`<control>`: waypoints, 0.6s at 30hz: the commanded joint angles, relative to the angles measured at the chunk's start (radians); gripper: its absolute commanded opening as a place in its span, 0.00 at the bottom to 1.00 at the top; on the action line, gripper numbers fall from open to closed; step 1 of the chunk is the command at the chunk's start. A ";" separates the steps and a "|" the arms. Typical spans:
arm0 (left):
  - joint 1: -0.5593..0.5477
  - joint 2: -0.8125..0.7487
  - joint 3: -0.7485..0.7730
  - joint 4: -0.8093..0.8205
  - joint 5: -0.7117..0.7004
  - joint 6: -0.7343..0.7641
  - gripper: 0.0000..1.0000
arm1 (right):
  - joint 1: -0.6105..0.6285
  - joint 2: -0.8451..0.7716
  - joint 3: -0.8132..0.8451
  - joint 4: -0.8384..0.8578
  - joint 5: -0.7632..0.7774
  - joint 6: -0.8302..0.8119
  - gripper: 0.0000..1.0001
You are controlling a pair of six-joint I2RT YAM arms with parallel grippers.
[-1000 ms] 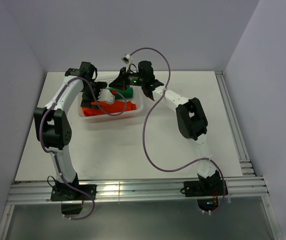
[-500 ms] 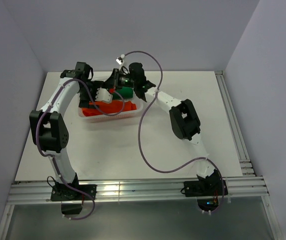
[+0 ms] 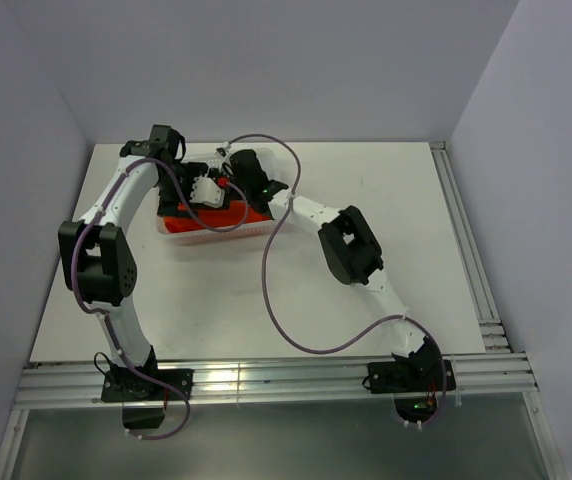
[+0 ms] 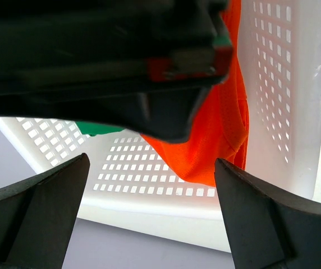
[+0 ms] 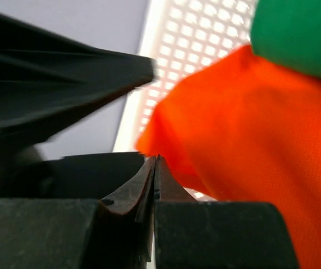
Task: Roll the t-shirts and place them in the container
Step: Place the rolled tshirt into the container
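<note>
t-shirts (image 3: 191, 222) are lying in the basket (image 4: 149, 185), the orange t-shirt (image 5: 233, 140) just ahead of my right end effector (image 5: 155, 168), which is sitting pinched shut and nearer than my wide-open left end effector (image 4: 149, 162).

One t-shirt (image 4: 222, 129) is a bright orange-red with a fine knit weave and no print; the other t-shirt (image 5: 301, 33) is a plain, solid green. The basket (image 4: 278, 84) is white plastic, pierced by a regular grid of small square holes. The counter (image 3: 226, 300) is plain white and the walls (image 3: 266, 60) a pale lilac-grey. Both arms (image 3: 116, 200) are white with black joints and trail purple cables (image 3: 271, 290). The jaws of the left gripper (image 4: 152, 165) are matte black, as are those of the right gripper (image 5: 156, 168), which seems to carry a small green light, though it shows only as a speck.
</note>
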 commanded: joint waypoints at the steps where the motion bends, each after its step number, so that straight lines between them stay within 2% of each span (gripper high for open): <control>1: 0.003 -0.047 0.002 0.005 0.028 -0.008 0.99 | 0.016 0.021 0.084 -0.040 0.027 0.009 0.00; 6: 0.003 -0.043 0.010 0.002 0.032 -0.010 1.00 | 0.039 0.060 0.113 -0.028 0.015 0.038 0.00; 10: 0.003 -0.040 0.010 0.005 0.032 -0.010 0.99 | 0.055 0.115 0.202 -0.057 -0.006 0.055 0.00; 13: 0.005 -0.034 0.014 0.006 0.035 -0.008 1.00 | 0.056 0.149 0.223 -0.005 -0.049 0.118 0.00; 18: 0.003 -0.029 0.025 0.005 0.034 -0.011 0.99 | 0.062 0.173 0.263 -0.039 -0.048 0.130 0.00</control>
